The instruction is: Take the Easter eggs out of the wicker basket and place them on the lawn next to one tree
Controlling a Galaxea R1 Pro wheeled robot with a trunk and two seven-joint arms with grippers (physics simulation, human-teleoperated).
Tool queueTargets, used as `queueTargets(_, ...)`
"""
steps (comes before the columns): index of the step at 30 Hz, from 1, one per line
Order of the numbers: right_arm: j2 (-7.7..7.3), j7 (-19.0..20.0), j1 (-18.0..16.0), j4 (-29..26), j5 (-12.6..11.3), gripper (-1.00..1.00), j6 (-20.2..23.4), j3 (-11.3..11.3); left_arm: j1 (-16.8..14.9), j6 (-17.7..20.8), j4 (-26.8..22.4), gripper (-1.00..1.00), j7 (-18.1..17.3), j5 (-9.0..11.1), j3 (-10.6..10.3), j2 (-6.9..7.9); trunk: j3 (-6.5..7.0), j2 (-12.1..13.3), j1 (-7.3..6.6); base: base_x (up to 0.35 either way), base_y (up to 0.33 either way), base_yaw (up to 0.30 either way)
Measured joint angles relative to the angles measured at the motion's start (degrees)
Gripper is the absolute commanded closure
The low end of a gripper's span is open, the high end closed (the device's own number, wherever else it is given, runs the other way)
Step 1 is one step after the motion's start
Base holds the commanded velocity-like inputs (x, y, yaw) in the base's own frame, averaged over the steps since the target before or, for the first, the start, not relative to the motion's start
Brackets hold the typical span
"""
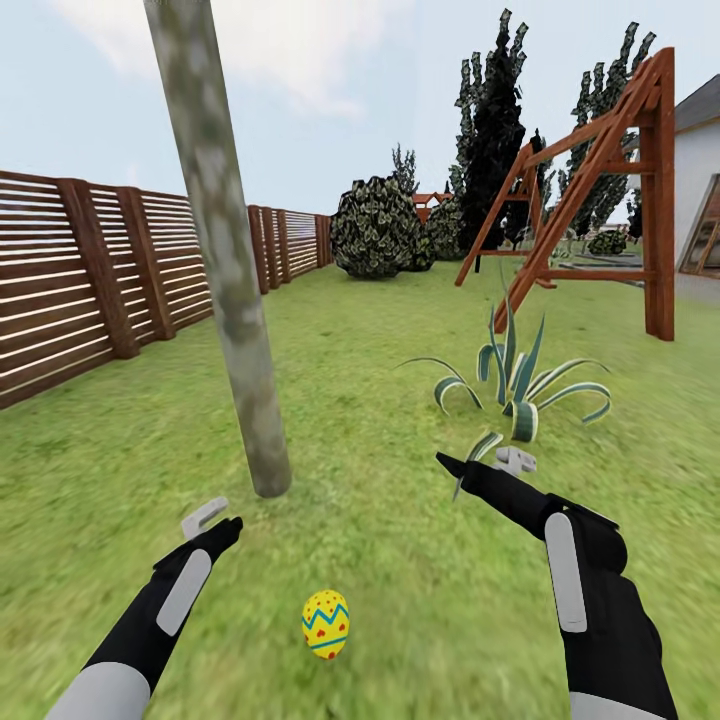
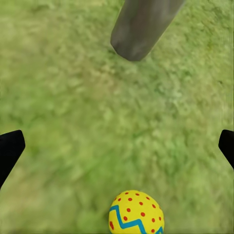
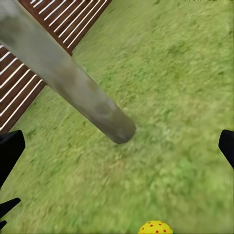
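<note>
One Easter egg [image 1: 326, 623], yellow with red dots and a teal zigzag band, lies on the lawn [image 1: 400, 560] a short way in front of the tree [image 1: 235, 300], whose pale mottled trunk meets the grass at centre left. My left gripper [image 1: 215, 522] hovers open between the egg and the trunk base. In the left wrist view, the left gripper [image 2: 117, 146] holds nothing, with the egg [image 2: 136, 214] and trunk [image 2: 141, 27] below it. My right gripper [image 1: 480, 462] is open and empty to the right of the tree. The right wrist view shows the right gripper [image 3: 117, 148], the trunk [image 3: 68, 78] and the egg [image 3: 155, 227]. The wicker basket is out of view.
A brown slatted fence [image 1: 90, 270] runs along the left. A striped spiky plant [image 1: 515, 385] grows just beyond my right gripper. Farther back stand a wooden swing frame [image 1: 600, 200], round bushes [image 1: 375, 230], dark cypresses [image 1: 495, 130] and a house corner [image 1: 700, 190].
</note>
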Motion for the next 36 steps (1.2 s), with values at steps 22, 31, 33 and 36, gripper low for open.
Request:
queueTargets(22,0.00,0.0,0.0,0.0,0.0,-1.00,0.1,0.0,0.0,0.0,0.0,-1.00,0.1,-0.1,0.0,0.00,3.95,8.8,-4.83,0.000,0.000,0.000)
queueTargets(31,0.00,0.0,0.0,0.0,0.0,-1.00,0.1,0.0,0.0,0.0,3.2,-1.00,0.1,-0.1,-0.1,-0.02,5.56,12.4,-6.81,0.000,0.000,0.000)
queueTargets(33,0.00,0.0,0.0,0.0,0.0,-1.00,0.1,0.1,0.0,-0.1,3.8,-1.00,0.1,-0.1,-0.1,-0.02,5.92,13.2,-7.25,0.000,0.000,0.000)
queueTargets(36,0.00,0.0,0.0,0.0,0.0,-1.00,0.1,0.1,0.0,-0.1,4.2,-1.00,0.1,0.0,-0.1,-0.01,6.46,14.4,-7.91,0.000,0.000,0.000)
